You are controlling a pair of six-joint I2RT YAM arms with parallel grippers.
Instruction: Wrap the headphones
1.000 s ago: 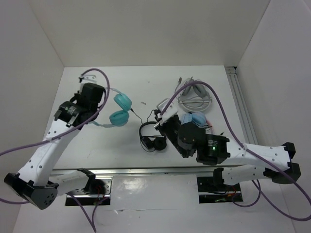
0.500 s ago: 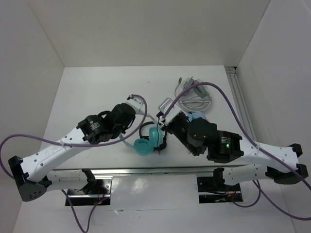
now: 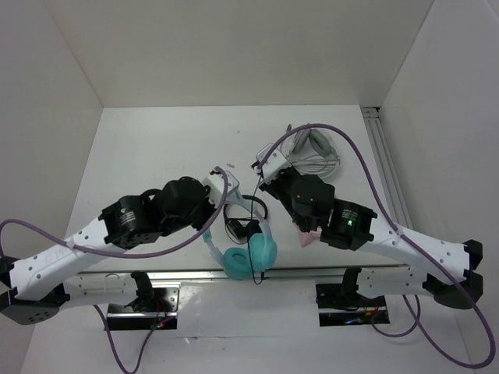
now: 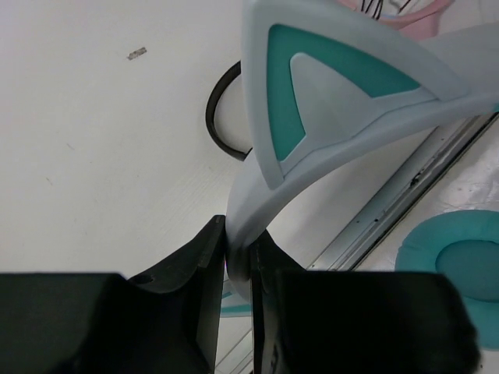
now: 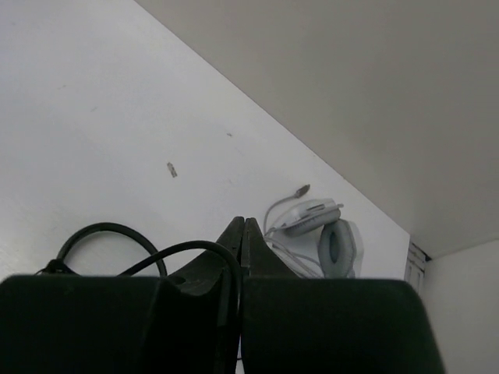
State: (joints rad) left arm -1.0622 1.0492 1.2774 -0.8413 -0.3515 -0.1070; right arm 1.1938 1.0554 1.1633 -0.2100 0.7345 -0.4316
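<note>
Holding headphones (image 3: 251,255) at near desk (image 3: 156,148) edge. Left gripper (image 4: 238,243) clamped on white headband; cat ear fills wrist view, one cup cut off. Right gripper (image 5: 242,234) fingers pressed together, thin dark cable (image 5: 199,244) pinched in seam. Plug end unseen. Black pair (image 3: 238,227) partly hidden behind headband.

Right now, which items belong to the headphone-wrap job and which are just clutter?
In the job:
- teal over-ear headphones with white cat-ear headband, clamped in left gripper
- their thin dark cable, pinched by right gripper

Lying about:
- small black headphones
- pink headphones, mostly hidden under the right arm
- grey-white headset with its cord
</note>
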